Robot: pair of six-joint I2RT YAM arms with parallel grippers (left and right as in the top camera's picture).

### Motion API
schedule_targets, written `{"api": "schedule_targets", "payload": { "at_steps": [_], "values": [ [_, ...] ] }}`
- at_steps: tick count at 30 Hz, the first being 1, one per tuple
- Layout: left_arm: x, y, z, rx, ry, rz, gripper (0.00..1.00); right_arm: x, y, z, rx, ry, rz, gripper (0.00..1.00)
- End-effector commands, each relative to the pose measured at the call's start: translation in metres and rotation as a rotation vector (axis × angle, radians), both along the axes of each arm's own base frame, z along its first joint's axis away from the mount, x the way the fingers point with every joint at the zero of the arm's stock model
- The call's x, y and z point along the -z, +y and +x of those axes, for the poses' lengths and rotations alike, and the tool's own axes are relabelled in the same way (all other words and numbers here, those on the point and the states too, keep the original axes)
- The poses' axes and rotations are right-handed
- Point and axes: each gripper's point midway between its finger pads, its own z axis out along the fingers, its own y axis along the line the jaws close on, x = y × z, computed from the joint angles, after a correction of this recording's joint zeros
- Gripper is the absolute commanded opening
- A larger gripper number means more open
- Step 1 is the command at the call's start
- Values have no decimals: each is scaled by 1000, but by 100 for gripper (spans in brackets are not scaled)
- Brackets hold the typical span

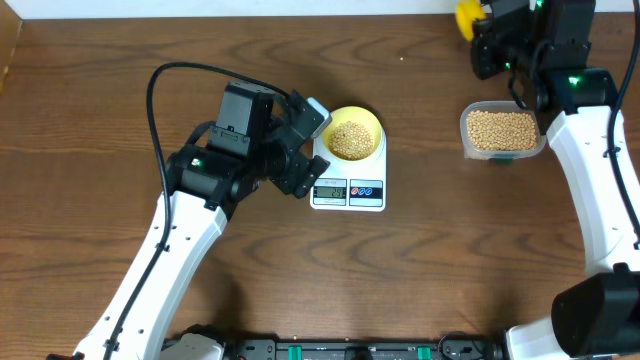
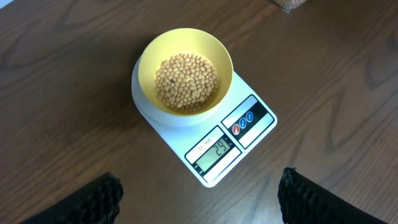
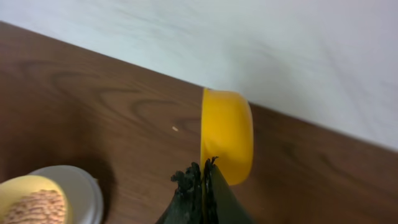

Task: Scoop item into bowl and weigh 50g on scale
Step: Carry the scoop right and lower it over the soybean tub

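The pale yellow bowl [image 1: 352,138] [image 2: 185,73] [image 3: 34,200] stands on the white scale [image 1: 349,190] [image 2: 245,134] and holds a layer of tan beans [image 1: 349,139] [image 2: 186,81]. The scale's display reads about 29. My left gripper [image 1: 300,150] [image 2: 199,199] is open and empty, just left of the scale. My right gripper [image 1: 482,30] [image 3: 204,171] is shut on the bright yellow scoop [image 1: 466,17] [image 3: 226,134], held at the far right edge of the table, behind the clear tub.
A clear plastic tub [image 1: 502,131] full of beans stands on the right. A white wall [image 3: 249,43] borders the table's far edge, close to the scoop. A black cable [image 1: 160,85] arcs above the left arm.
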Motion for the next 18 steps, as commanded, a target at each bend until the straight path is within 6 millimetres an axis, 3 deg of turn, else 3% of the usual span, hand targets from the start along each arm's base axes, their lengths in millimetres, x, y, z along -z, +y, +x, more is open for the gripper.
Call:
{"api": "schedule_targets", "payload": {
  "at_steps": [1,11,18],
  "values": [
    [2,0,-1,-4,13,-11,82,-10,-43,1,245,4,21,1],
    [2,0,-1,-4,13,-11,82,26,-101,-30,538,183,23,1],
    [2,0,-1,-4,13,-11,82,47,-113,-56,584,307,-33,1]
  ]
}}
